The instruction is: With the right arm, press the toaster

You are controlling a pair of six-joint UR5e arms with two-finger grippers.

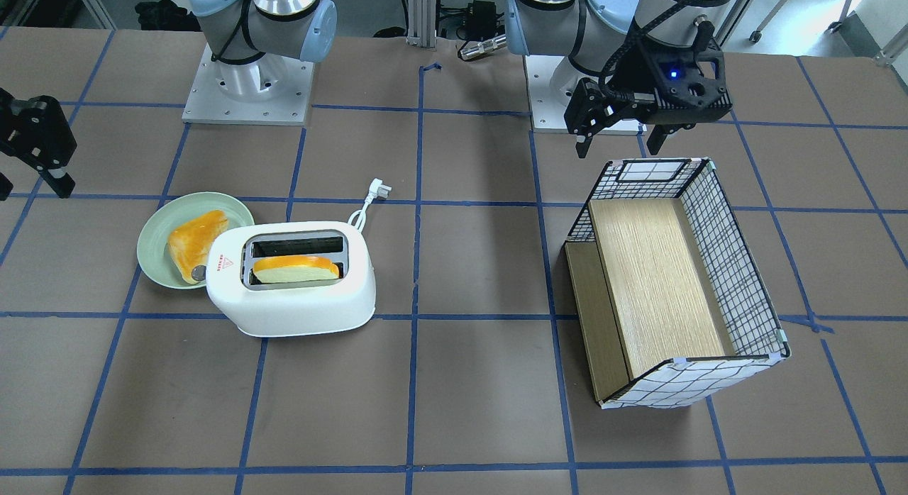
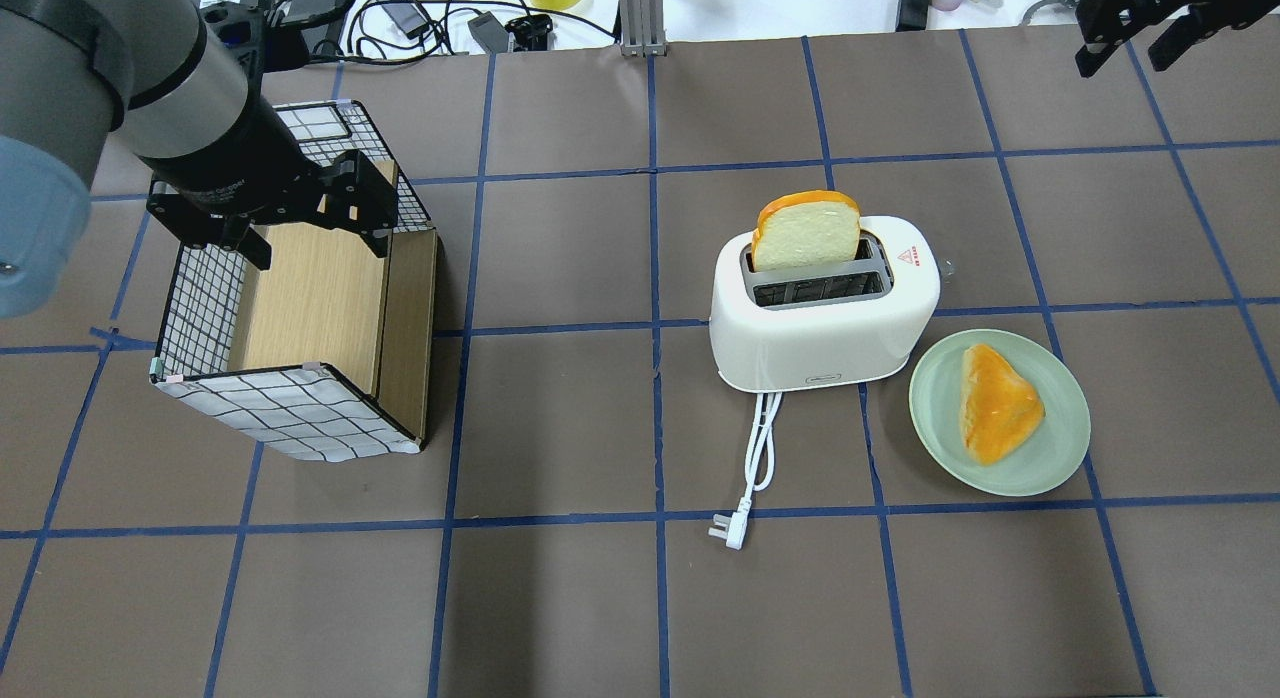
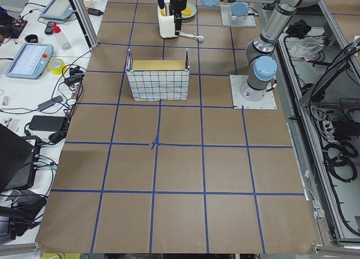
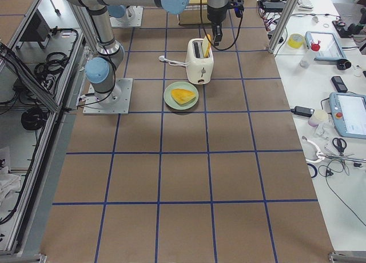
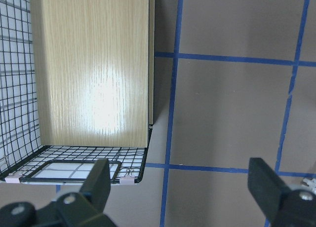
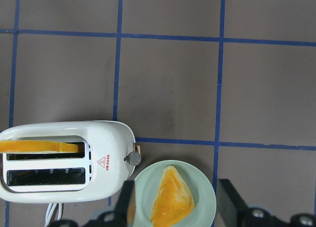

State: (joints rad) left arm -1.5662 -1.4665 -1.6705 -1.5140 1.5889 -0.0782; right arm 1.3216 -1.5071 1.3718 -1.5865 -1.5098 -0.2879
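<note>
The white two-slot toaster (image 1: 298,303) stands on the brown table, with a bread slice (image 1: 294,268) upright in one slot. It also shows in the overhead view (image 2: 820,328) and the right wrist view (image 6: 64,138). Its grey end knob (image 6: 132,158) faces a green plate (image 6: 202,187). My right gripper (image 2: 1128,58) is open and empty. It hangs high and well away from the toaster, beyond its knob end, at the left edge of the front-facing view (image 1: 32,186). My left gripper (image 2: 315,246) is open and empty above a basket (image 2: 290,418).
The green plate (image 2: 1060,448) next to the toaster holds a toasted bread piece (image 2: 995,403). The toaster's white cord and plug (image 2: 728,528) trail across the table toward the robot. The checked wire basket (image 1: 738,268) with wooden boards stands on the left arm's side.
</note>
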